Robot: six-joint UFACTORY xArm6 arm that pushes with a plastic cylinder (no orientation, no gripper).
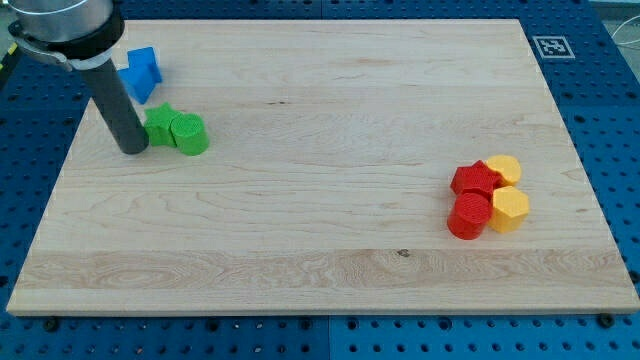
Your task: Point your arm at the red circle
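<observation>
The red circle (pixel 467 217) lies at the view's right, lower part of a tight cluster. Above it is a red star-like block (pixel 474 181). A yellow hexagon (pixel 510 209) touches its right side and another yellow block (pixel 504 169) sits above that. My tip (pixel 132 148) is at the view's upper left, far from the red circle, just left of a green star-like block (pixel 160 125) and a green circle (pixel 188 134). A blue block (pixel 141 72) lies above them, to the right of the rod.
The wooden board (pixel 320 270) rests on a blue pegboard table. A fiducial marker (pixel 552 46) sits off the board's upper right corner.
</observation>
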